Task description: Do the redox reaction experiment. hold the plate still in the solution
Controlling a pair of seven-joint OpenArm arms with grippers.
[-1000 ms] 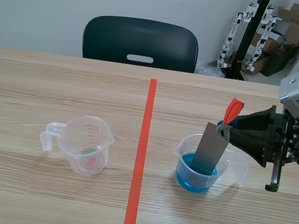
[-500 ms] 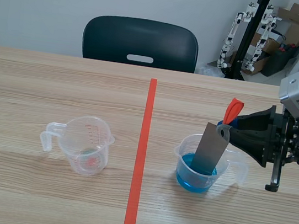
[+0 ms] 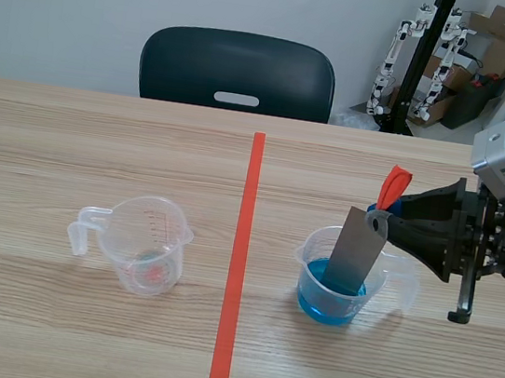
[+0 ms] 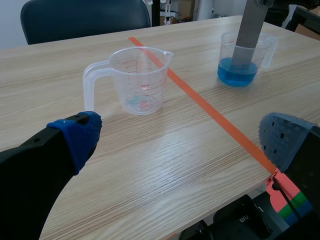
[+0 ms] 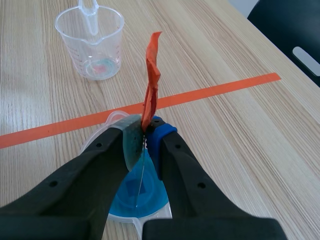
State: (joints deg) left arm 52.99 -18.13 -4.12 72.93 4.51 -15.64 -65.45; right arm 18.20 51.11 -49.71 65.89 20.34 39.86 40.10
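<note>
Two cups: a clear measuring cup (image 3: 146,245) stands on the left side of the orange-red tape line (image 3: 237,271), and a second clear cup (image 3: 311,254) with blue solution (image 3: 331,299) stands on the right side, well apart from the first.
Plate: a grey metal plate (image 3: 356,255) stands tilted in the second cup. Its lower end is inside the blue solution, and its upper end rises above the rim and leans toward the right gripper.
Right gripper: the right gripper (image 3: 388,225) comes in from the right, low over the table (image 3: 101,130), and its fingers are closed on the upper end of the plate.
Right wrist view: the grey-green pad (image 5: 131,145) and the blue pad (image 5: 156,136) press the plate from both sides. The plate shows only as a thin edge that goes down between the fingers into the solution, directly under the gripper.
Strip: an orange-red strip (image 5: 151,75) stands up from the top of the plate, just past the fingertips.
Left gripper: the left gripper (image 4: 180,137) has its fingers wide apart and holds nothing. The measuring cup is ahead of it, and the cup with the plate is farther ahead, beyond the tape line.
Behind the table: a dark chair (image 3: 236,69).
</note>
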